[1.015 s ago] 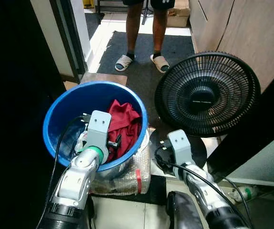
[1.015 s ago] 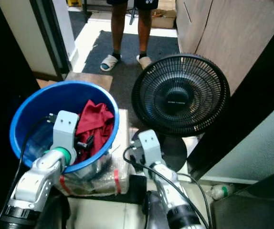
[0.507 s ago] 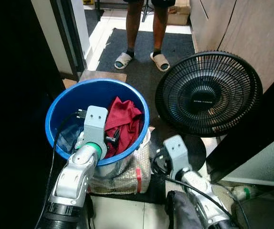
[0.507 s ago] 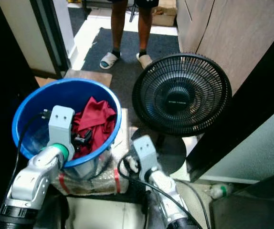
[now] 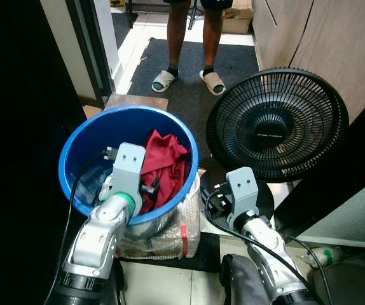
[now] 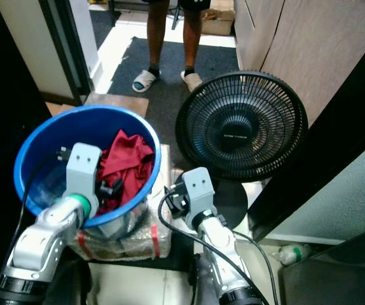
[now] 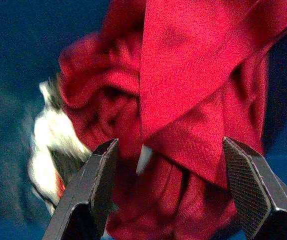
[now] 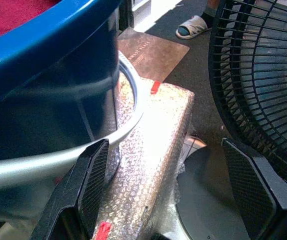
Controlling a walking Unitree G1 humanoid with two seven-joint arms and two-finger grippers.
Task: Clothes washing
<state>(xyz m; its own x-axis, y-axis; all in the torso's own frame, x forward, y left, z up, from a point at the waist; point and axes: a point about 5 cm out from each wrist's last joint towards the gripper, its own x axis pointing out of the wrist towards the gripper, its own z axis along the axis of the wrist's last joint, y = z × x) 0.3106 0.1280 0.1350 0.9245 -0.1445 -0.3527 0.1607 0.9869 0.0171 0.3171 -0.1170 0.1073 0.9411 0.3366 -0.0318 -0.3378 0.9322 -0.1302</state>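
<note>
Since a moment ago the right arm has risen again, so its right gripper [image 8: 171, 200] sits higher, between the bucket and the fan, while the left arm has stayed reaching into the bucket. The black floor fan [image 5: 276, 124] stands to the robot's right, its base beside the right wrist. The blue bucket [image 5: 81, 149] rests on a bubble-wrapped package [image 8: 153, 165] with red tape. A person's legs in sandals [image 5: 165, 80] stand on the dark mat beyond. Inside the bucket lies the crumpled red garment [image 7: 183, 90], with a pale cloth [image 7: 48, 140] beside it. The left gripper [image 7: 166, 195] hangs just over the garment, fingers spread wide, holding nothing; the right gripper's fingers are also wide apart and empty.
</note>
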